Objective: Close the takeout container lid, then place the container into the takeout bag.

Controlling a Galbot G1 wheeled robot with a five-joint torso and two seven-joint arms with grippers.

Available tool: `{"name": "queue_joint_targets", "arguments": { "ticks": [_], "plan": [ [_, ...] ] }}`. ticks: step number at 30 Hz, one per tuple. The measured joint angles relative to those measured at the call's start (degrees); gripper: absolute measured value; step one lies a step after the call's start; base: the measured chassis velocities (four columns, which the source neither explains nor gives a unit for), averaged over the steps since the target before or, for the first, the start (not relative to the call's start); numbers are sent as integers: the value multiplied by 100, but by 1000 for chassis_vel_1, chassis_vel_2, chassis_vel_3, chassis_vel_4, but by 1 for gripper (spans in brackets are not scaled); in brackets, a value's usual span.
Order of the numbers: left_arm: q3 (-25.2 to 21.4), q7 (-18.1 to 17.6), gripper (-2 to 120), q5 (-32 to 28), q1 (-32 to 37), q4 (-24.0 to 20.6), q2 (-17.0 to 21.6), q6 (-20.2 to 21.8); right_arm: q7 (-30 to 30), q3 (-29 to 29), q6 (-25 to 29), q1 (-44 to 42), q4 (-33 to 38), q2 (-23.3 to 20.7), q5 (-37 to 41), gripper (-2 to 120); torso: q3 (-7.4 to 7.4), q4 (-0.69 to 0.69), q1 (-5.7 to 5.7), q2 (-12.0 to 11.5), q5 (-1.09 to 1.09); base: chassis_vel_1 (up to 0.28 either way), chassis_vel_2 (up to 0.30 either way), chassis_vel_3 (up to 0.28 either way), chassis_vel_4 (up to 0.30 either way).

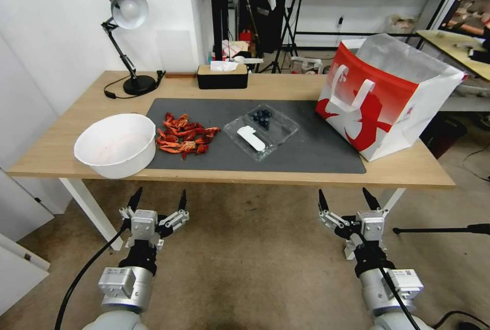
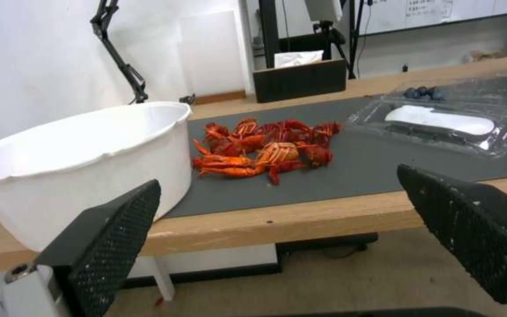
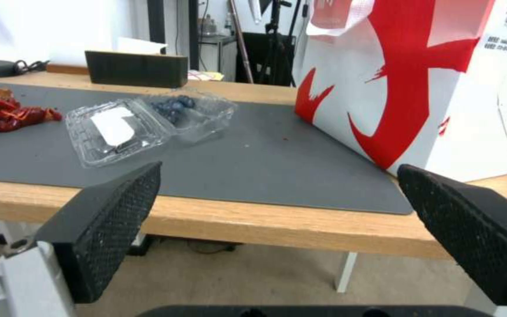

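Wooden table (image 1: pixel 306 174) carrying a dark mat (image 1: pixel 306 151). The takeout bag (image 1: pixel 388 100) stands upright at the right end, its mouth open; the head view shows the silvery lining, the right wrist view the red design on its front. The white bowl (image 1: pixel 116 144) sits at left, red crayfish (image 1: pixel 184 133) beside it. The takeout container (image 1: pixel 261 130) lies mid-mat, its lid (image 1: pixel 250 138) open flat; blueberries (image 1: pixel 263 117) fill the far half. Left gripper (image 1: pixel 158 201) and right gripper (image 1: pixel 346 200) hover below the near edge, fingers apart, holding nothing.
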Motion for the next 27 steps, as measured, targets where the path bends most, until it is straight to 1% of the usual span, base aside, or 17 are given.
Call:
{"name": "queue_joint_targets", "arguments": {
  "ticks": [27],
  "plan": [
    [7,-8,100,-21,-2,-1,6,2,-20,-2,-7,-3,0,12,-5,100,0,0,0,0,0,0,0,0,0]
  ]
}}
